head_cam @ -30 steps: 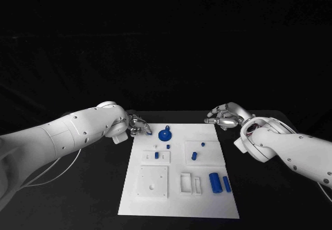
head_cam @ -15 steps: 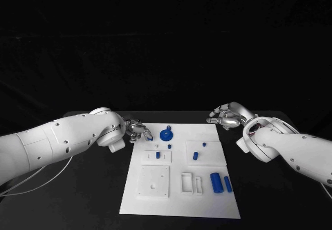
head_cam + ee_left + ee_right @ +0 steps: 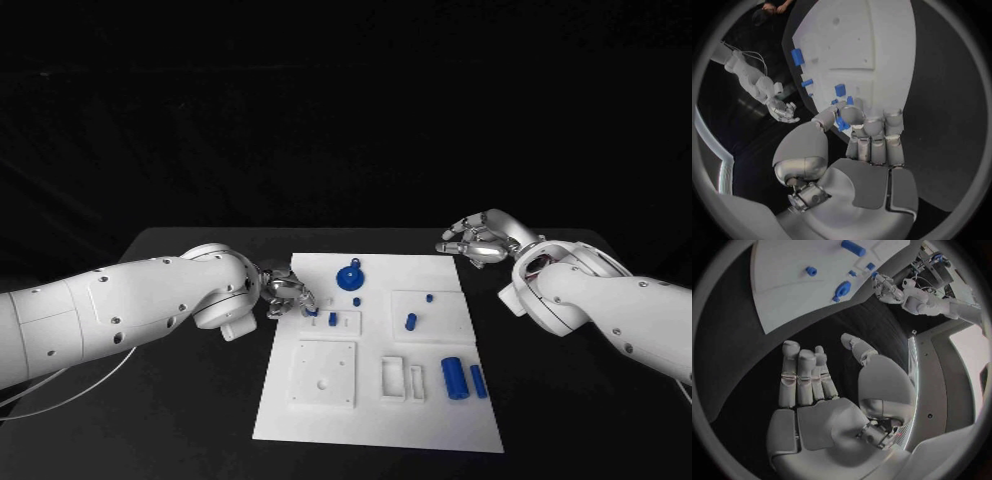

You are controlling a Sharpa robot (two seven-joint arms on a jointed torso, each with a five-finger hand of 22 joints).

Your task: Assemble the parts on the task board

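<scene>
The white task board [image 3: 433, 430] lies in the middle of the black table. My left hand [image 3: 286, 296] is at the board's left edge and pinches a small blue part [image 3: 310, 312] between thumb and finger, low over a raised oblong block [image 3: 329, 322] that carries a blue peg [image 3: 333, 320]. The left wrist view shows the pinched blue part [image 3: 842, 123] over the board, beside the blue peg. My right hand [image 3: 476, 242] hovers beyond the board's far right corner, fingers apart [image 3: 804, 377] and holding nothing.
On the board are a round blue knob [image 3: 349, 278], a small blue stub [image 3: 356, 301], two blue pegs [image 3: 411, 321] on the right block, two blue cylinders [image 3: 453, 378] near the right edge, a large square plate [image 3: 323, 372] and narrow slots [image 3: 401, 378].
My left hand has carried the small blue part from the board's far left corner nearer to me along the left edge, to the small oblong block. The right hand has stayed put.
</scene>
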